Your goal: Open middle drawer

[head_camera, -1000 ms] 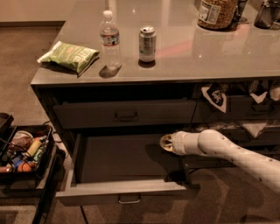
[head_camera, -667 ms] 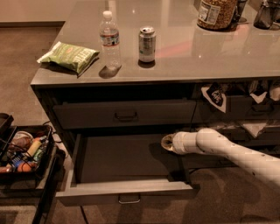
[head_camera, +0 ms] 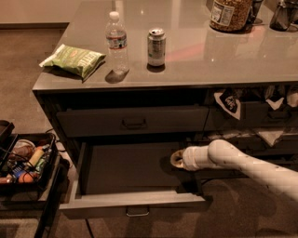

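Note:
The middle drawer (head_camera: 132,203) stands pulled far out of the dark cabinet. Its front panel with a small centre handle (head_camera: 137,212) faces the camera, and its inner floor (head_camera: 130,168) lies bare. My gripper (head_camera: 177,159) is at the end of the white arm, which reaches in from the right. It hovers over the drawer's right side, just inside the right wall, and touches nothing that I can see.
The drawer above (head_camera: 132,122) is closed. On the countertop (head_camera: 186,69) lie a green chip bag (head_camera: 74,59), a water bottle (head_camera: 117,42), a can (head_camera: 156,46) and a jar (head_camera: 230,14). A black cart (head_camera: 25,162) with snacks stands at the left.
The gripper has dropped slightly lower over the drawer's right side. The drawer stays pulled out as before.

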### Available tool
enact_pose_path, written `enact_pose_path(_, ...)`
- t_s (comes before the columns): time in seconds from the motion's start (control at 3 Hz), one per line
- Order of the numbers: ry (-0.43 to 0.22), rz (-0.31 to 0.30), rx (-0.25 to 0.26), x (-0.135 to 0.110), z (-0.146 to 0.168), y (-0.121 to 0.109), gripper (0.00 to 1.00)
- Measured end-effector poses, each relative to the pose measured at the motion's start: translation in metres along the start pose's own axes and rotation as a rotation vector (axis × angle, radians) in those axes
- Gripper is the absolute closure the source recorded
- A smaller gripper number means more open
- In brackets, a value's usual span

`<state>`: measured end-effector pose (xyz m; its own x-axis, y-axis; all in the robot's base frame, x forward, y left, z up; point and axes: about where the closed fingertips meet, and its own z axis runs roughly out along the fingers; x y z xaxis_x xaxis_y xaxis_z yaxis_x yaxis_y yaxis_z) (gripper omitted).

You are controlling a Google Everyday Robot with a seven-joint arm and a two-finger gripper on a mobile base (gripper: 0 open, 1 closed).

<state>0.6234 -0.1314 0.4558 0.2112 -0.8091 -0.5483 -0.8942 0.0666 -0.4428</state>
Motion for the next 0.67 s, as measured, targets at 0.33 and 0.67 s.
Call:
enact_pose_path(0.33, -0.019, 0.060, -0.051, 0.003, 0.005, 0.038, 1.00)
enact_pose_path(0.67, -0.025, 0.113, -0.094, 0.005, 0.012, 0.075, 1.00)
